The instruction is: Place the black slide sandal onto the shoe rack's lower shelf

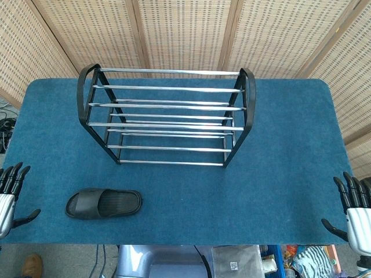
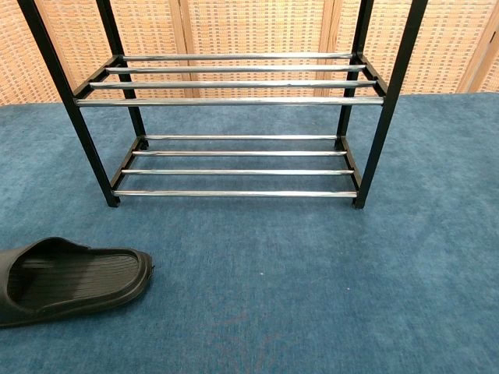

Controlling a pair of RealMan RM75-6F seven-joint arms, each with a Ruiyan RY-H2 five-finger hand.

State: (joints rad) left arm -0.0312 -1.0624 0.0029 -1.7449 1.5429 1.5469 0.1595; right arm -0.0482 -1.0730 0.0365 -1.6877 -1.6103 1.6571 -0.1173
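Left hand [image 1: 10, 194], fingers spread and empty, hangs at my near-left table edge; right hand [image 1: 355, 211], likewise empty, is well apart. Black slide sandal [image 1: 104, 204] lies just right of the left hand, long axis left-right. Beyond, I see the shoe rack [image 1: 167, 116], its lower shelf [image 2: 238, 171] bare.

Bright, even light fills both views, sharp throughout. Glare streaks run along the shoe rack [image 1: 167, 114] rods; only faint shadows fall on the blue surface [image 1: 290, 174]. The head view bows slightly at its edges.
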